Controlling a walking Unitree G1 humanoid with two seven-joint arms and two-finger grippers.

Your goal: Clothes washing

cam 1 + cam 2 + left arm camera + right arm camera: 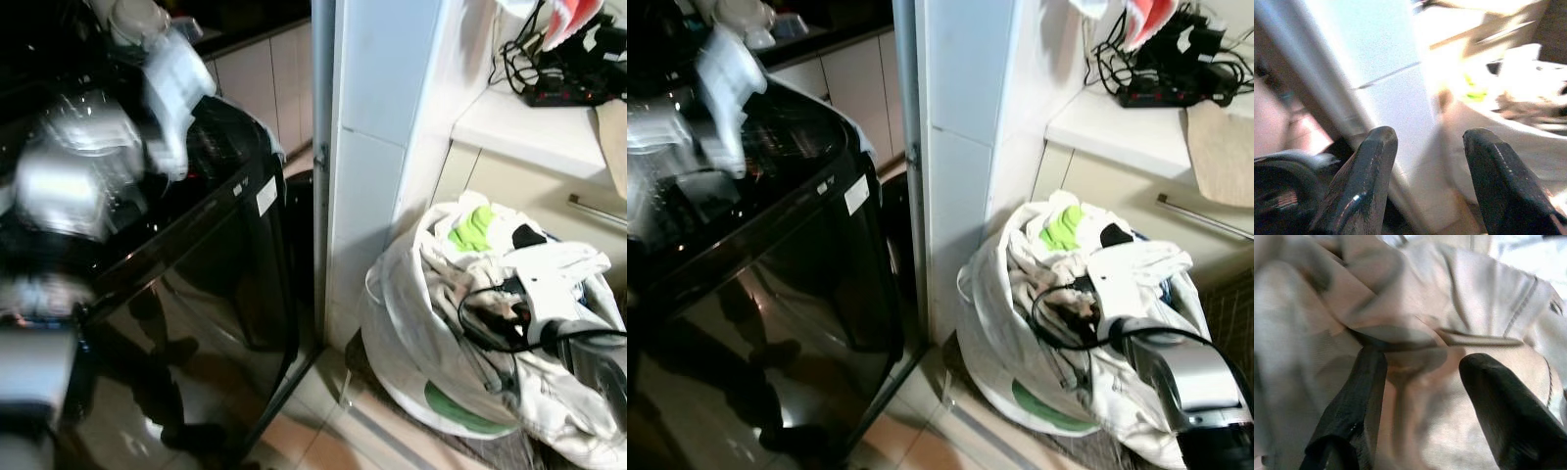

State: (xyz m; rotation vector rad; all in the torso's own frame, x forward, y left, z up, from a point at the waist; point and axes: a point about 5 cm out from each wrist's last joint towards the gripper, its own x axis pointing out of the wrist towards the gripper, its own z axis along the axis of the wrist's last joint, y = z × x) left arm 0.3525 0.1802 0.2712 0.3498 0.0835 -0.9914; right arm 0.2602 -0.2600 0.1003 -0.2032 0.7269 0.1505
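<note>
My right pincer [1420,396] hangs apart over the laundry heap [1087,323] beside the washing machine [186,245]. The soft, light cloth should bunch easily; I'd pinch a raised fold [1400,335]. Left pincer [1425,181] apart, moving.

No text, brand or number can be read anywhere. The white label [265,195] near the top front edge of the black washing machine [211,294] is too blurred to read.

Both grippers' fingers [1366,181] apart
</note>
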